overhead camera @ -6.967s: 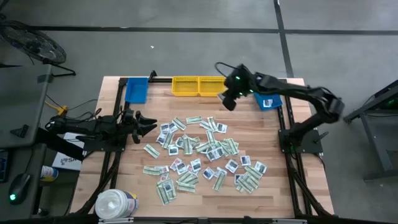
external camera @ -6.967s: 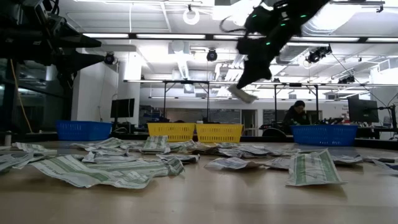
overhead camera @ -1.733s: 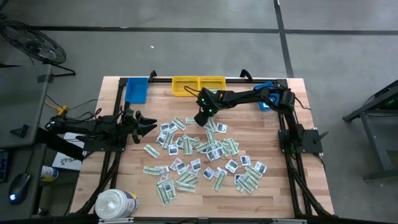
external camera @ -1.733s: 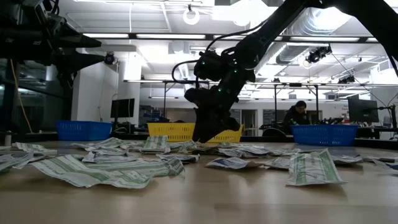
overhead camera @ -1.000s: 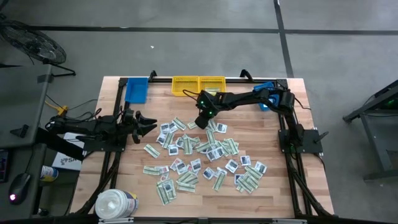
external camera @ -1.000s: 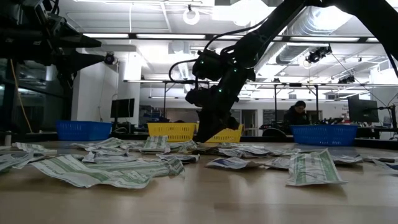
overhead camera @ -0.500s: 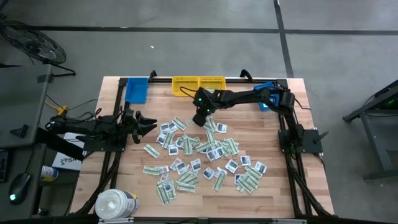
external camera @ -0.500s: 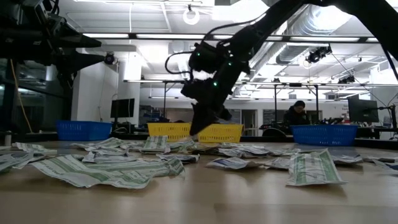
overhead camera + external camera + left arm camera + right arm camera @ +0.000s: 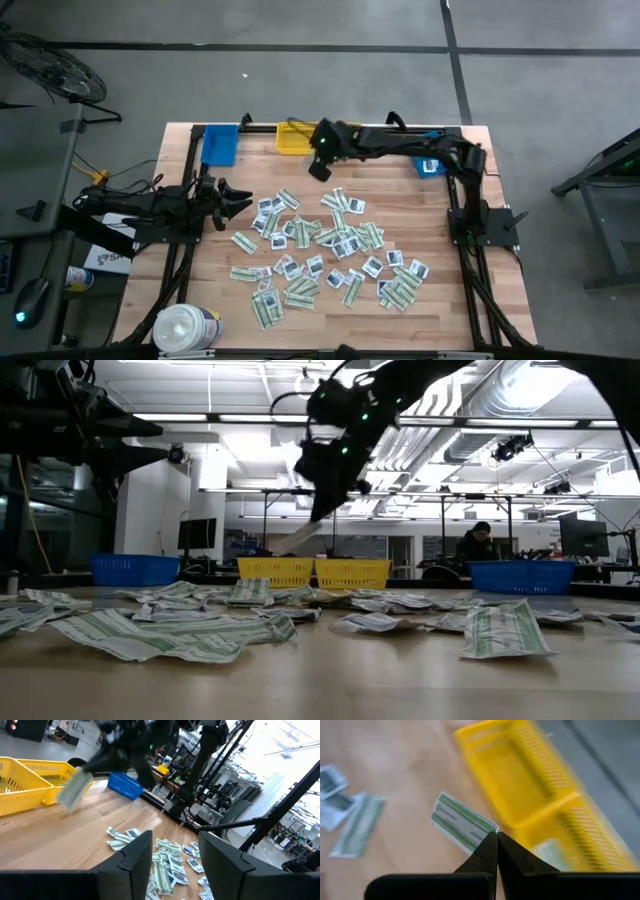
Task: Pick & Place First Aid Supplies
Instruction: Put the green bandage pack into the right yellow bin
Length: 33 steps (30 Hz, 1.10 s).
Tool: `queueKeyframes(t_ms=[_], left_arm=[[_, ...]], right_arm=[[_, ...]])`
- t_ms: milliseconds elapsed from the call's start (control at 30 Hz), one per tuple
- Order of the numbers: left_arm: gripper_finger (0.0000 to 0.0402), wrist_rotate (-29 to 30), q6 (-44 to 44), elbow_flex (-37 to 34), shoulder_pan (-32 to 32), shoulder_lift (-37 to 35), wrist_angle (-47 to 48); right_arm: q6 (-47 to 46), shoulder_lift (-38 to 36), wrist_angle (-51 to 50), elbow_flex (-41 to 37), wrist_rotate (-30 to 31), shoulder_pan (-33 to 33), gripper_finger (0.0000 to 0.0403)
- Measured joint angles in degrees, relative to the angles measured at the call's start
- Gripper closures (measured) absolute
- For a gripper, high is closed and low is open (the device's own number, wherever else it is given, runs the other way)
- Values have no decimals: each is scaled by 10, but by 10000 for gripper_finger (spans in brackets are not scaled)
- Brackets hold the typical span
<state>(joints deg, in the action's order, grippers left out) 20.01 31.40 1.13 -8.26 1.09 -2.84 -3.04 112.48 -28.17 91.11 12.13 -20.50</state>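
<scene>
A second ago the right gripper (image 9: 319, 170) is down among the packets (image 9: 330, 245) at the heap's far edge; now it is lifted clear of the table (image 9: 450, 320) and hangs near the yellow bins (image 9: 293, 148), close to the table's far edge. Its fingers are pinched together on one corner of a long green-white strip (image 9: 461, 823), which is off the wood and hangs slanting from the fingertips in the low view. Seven seconds ago the same gripper is higher and farther right, over the wood just in front of the yellow bins. The left gripper (image 9: 238, 197) has not shifted in any of these moments: it waits at the left side of the table, above the wood, fingers apart and holding nothing.

The rest of the packets lie loose across the middle and near half of the table, long strips and small square ones mixed, some overlapping. A bare band of wood runs between the heap and the row of bins, and the right gripper hangs over it. One blue bin (image 9: 220, 145) stands at the far left corner and another (image 9: 432, 165) at the far right, partly under the right arm. A white tub (image 9: 186, 328) sits at the near left corner, apart from the heap. The wood along the near right edge is open.

The held strip has a white face with green bands and dark print; the print is too blurred to read.
</scene>
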Motion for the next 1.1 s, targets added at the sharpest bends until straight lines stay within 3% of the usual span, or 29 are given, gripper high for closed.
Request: queueKeyframes(t_ms=[267, 600, 1100], left_arm=[[240, 0, 0, 0, 0, 0, 0], [240, 0, 0, 0, 0, 0, 0], [240, 0, 0, 0, 0, 0, 0]], right_arm=[[5, -85, 72, -103, 70, -38, 403], [32, -126, 272, -270, 43, -96, 403], [30, -125, 359, -359, -12, -121, 403]])
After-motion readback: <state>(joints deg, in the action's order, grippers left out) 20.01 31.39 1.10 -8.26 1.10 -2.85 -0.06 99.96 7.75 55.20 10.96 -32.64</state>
